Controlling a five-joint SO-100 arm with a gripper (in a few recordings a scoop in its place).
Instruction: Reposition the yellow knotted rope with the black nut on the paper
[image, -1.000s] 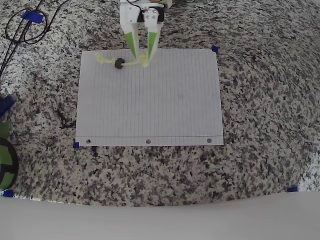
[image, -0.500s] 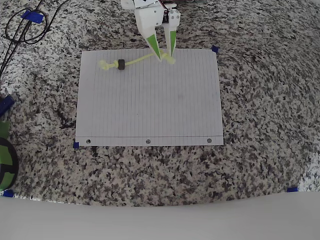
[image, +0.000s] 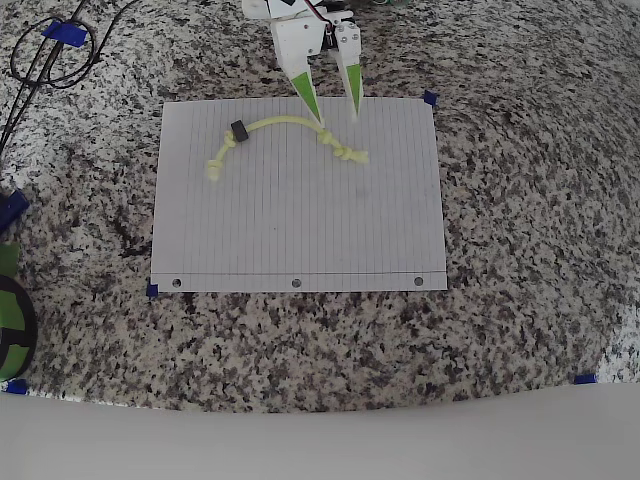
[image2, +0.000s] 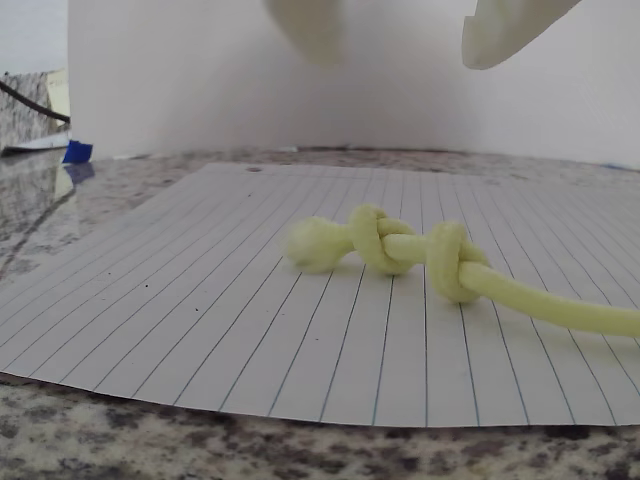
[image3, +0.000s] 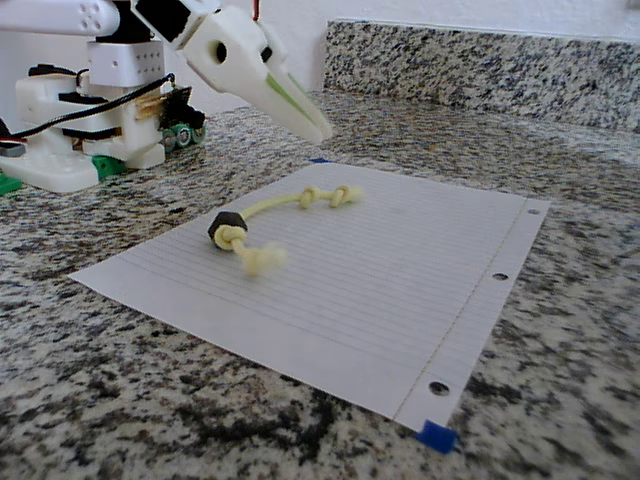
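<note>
The yellow knotted rope (image: 290, 123) lies loose in an arc on the upper part of the paper (image: 300, 220). The black nut (image: 238, 131) is threaded near its left end. A double knot at the rope's right end (image: 348, 153) sits just below my gripper (image: 338, 116), which hovers open above the paper's top edge, touching nothing. In the wrist view the knot (image2: 385, 245) rests on the lined paper (image2: 200, 330) under my raised fingertips (image2: 505, 30). The fixed view shows the rope (image3: 275, 205), the nut (image3: 225, 226) and the gripper (image3: 312, 125) lifted clear of the paper (image3: 400, 270).
Black cables (image: 45, 55) coil at the top left of the granite counter. Blue tape marks (image: 430, 98) sit at the paper's corners. A green object (image: 10, 320) lies at the left edge. The arm's base (image3: 80, 130) and a granite backsplash (image3: 480, 65) stand behind the paper.
The gripper dragged the rope's right knot to the right, then opened and rose off it. The rope's left end swung down, leaving the rope in an arc.
</note>
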